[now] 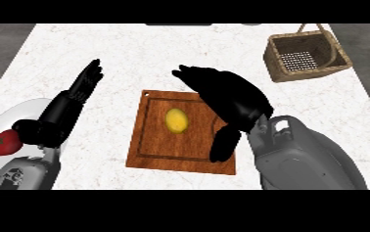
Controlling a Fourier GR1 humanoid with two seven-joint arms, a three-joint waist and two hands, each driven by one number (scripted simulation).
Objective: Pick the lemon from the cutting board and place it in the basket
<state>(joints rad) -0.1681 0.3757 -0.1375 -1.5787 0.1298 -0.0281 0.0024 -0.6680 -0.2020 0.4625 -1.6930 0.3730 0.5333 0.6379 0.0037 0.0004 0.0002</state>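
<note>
Lemon (176,120) lies near the middle of the wooden cutting board (155,148), at the centre of the frame. Right hand (227,99) hovers just to its right over the board's right edge, fingers spread open toward the upper left and thumb hanging low, holding nothing. Basket (278,67) stands well apart at the upper right on the white surface (145,55). Left hand (76,96) rests open at the left, above a plate (25,111) bearing a red fruit (7,142).

grey forearms (307,160), black hands (231,96)
</note>
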